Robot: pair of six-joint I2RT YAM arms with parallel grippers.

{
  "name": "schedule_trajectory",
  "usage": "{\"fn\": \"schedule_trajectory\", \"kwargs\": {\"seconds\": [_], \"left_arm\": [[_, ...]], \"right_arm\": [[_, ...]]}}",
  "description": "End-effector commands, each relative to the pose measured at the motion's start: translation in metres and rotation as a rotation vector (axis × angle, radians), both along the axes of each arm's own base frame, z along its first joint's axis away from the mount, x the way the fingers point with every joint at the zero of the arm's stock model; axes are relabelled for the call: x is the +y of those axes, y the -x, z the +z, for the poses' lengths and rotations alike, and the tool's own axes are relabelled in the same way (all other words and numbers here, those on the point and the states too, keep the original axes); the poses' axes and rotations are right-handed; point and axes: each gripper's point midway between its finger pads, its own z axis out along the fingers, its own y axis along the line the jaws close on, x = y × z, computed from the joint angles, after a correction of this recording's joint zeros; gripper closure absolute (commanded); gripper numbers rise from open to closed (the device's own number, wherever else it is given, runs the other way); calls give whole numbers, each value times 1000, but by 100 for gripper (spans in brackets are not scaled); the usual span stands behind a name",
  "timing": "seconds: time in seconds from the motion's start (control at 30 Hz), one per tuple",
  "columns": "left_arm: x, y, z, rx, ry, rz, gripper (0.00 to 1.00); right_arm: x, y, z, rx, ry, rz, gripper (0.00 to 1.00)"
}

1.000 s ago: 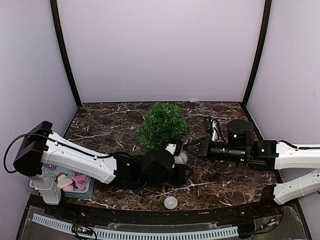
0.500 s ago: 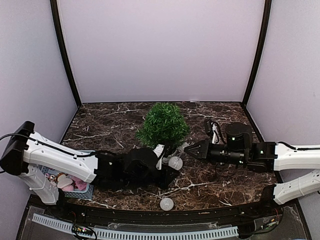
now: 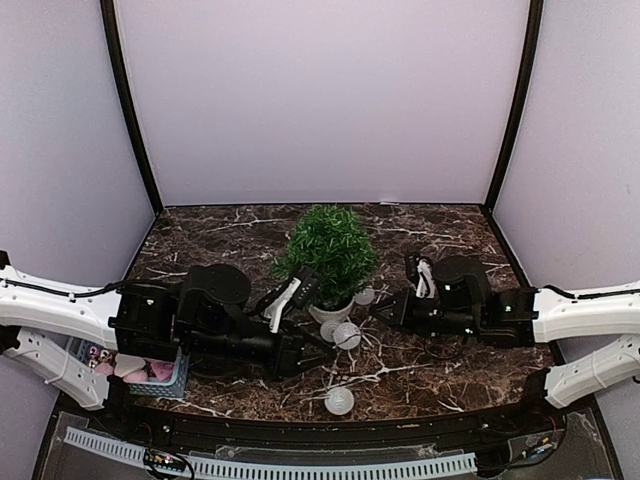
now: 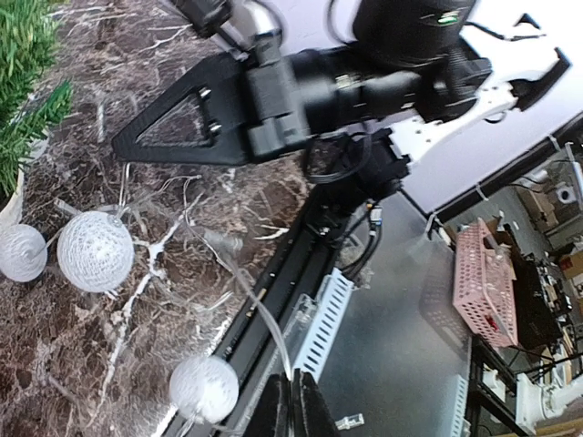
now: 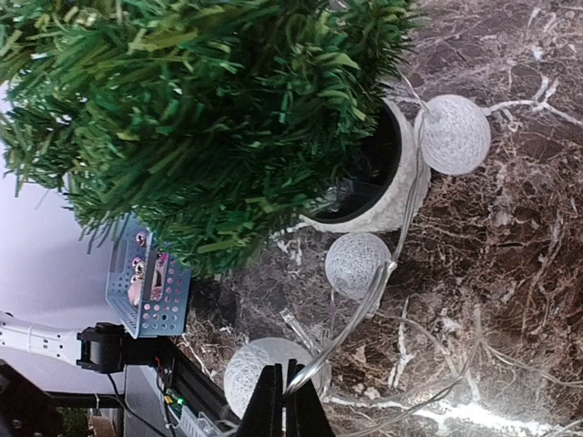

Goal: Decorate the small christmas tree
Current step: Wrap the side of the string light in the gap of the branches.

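small christmas tree (image 3: 328, 250) sat mid table (image 3: 200, 245), branches bare. light string (image 3: 346, 335) w/ white balls lay near its pot (image 3: 328, 312), draping not started. left tool (image 4: 293, 405) & right tool (image 5: 282, 401) each pinched shut on the string.

Pale lilac walls (image 3: 320, 100); black corner posts (image 3: 130, 110); dark, white-veined marble tabletop (image 3: 200, 240)

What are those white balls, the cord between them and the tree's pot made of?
The balls look like wound thread, matte and translucent; weave lines show. The cord looks like clear glossy plastic. The pot is white and dimpled, ceramic or plastic; cannot tell.
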Motion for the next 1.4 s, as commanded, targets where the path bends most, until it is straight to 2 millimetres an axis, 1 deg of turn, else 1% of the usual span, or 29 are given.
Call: {"fn": "schedule_trajectory", "kwargs": {"seconds": [0.0, 0.13, 0.17, 0.2, 0.23, 0.27, 0.3, 0.33, 0.37, 0.4, 0.43, 0.5, 0.67, 0.7, 0.77, 0.83, 0.87, 0.9, 0.93, 0.97, 1.0, 1.03, 1.07, 1.1, 1.13, 1.23, 1.27, 1.3, 1.37], "left_arm": [[26, 9, 26, -15, 40, -31, 100], [47, 1, 44, -29, 73, 14, 100], [53, -1, 41, -27, 48, 31, 100], [63, -12, 45, -40, 46, 91, 100], [74, -17, 37, -34, -9, 126, 100], [88, -32, 41, -46, -19, 211, 100], [103, -37, 31, -35, -85, 253, 100], [125, -50, 26, -24, -131, 338, 100], [136, -56, 25, -20, -149, 381, 100], [157, -65, 23, -17, -188, 448, 100], [171, -76, 24, -25, -209, 508, 100], [195, -83, 30, -48, -253, 572, 100], [234, -97, 44, -119, -397, 664, 100], [242, -104, 46, -145, -435, 704, 100], [248, -108, 55, -182, -474, 712, 100], [230, -107, 66, -217, -431, 621, 97], [214, -109, 73, -236, -363, 584, 90], [196, -101, 74, -246, -322, 476, 86], [178, -102, 77, -262, -250, 432, 77], [160, -92, 77, -253, -199, 328, 73], [144, -90, 79, -262, -131, 281, 66], [127, -79, 75, -238, -96, 183, 63], [115, -78, 79, -253, -43, 153, 60], [100, -69, 73, -252, -34, 89, 58], [89, -67, 80, -279, 1, 65, 54], [48, -54, 81, -355, -3, -32, 48], [40, -53, 80, -364, -11, -45, 47], [26, -52, 75, -375, -36, -69, 46], [7, -55, 64, -389, -89, -92, 44]], "right_arm": [[-9, -8, -18, 13, 51, -62, 100], [-11, -8, -24, 26, 68, -72, 100], [-11, -8, -25, 28, 71, -73, 100], [-12, -8, -26, 29, 77, -76, 100], [-14, -8, -27, 30, 81, -80, 100], [-14, -8, -25, 28, 80, -81, 100], [-16, -8, -23, 26, 78, -84, 100], [-17, -8, -22, 23, 76, -86, 100], [-17, -8, -20, 18, 72, -84, 100], [-18, -7, -18, 14, 71, -82, 100], [-18, -8, -14, 5, 65, -82, 100], [-22, -7, -15, 4, 88, -87, 100], [-29, -8, -13, -2, 108, -108, 100], [-30, -8, -12, -4, 106, -111, 100], [-29, -8, -9, -5, 98, -109, 100], [-27, -8, -7, -9, 90, -98, 100], [-24, -7, -5, -12, 82, -87, 100], [-22, -6, -3, -17, 72, -74, 100], [-19, -5, -1, -21, 60, -58, 100], [-16, -4, 2, -28, 48, -43, 100], [-14, -3, 6, -36, 38, -28, 100], [-12, -1, 8, -39, 30, -12, 100], [-10, 0, 12, -48, 15, -3, 100], [-8, 0, 17, -56, 1, 7, 100], [-8, 1, 19, -62, -3, 14, 100], [-8, 2, 23, -71, -5, 23, 100], [-8, 3, 23, -73, -4, 26, 100], [-8, 3, 24, -74, -6, 28, 100], [-8, 3, 24, -76, -6, 34, 100]]}}
